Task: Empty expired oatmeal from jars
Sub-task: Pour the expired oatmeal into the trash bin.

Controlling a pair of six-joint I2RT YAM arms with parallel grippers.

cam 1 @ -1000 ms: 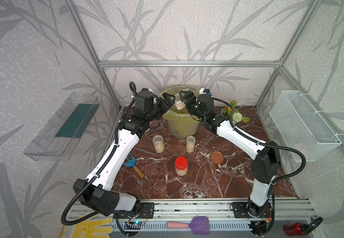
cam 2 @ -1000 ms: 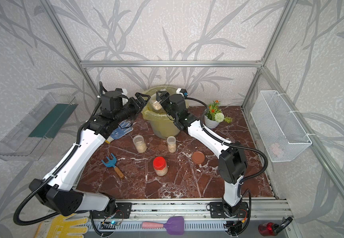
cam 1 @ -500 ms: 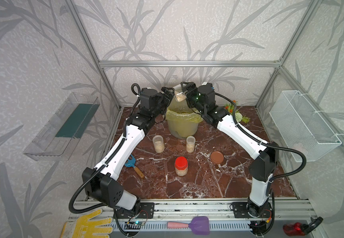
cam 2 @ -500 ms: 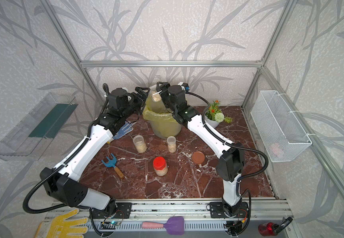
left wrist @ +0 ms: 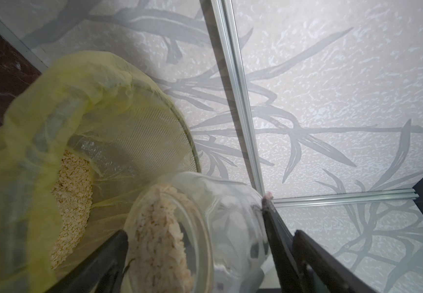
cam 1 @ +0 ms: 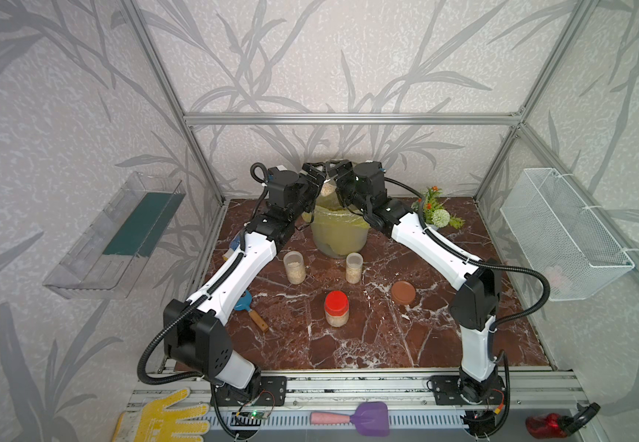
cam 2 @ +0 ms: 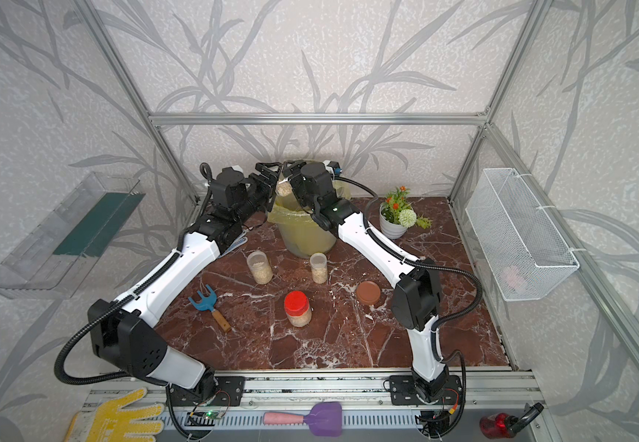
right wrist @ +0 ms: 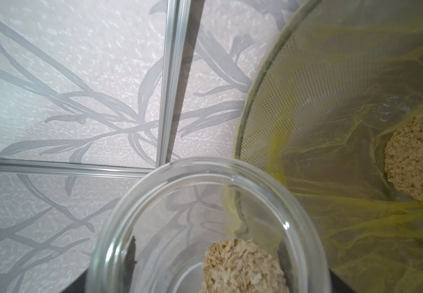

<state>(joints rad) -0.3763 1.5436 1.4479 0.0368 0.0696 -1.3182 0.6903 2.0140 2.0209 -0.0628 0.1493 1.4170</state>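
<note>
The jar has risen above the bin, oatmeal still inside. The right claw clamps it; the left claw gapes around it.

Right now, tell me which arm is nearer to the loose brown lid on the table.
Right. The right arm passes just behind the brown lid, with its elbow off to one side of it. The left arm lies to the left of the red-lidded jar.
</note>
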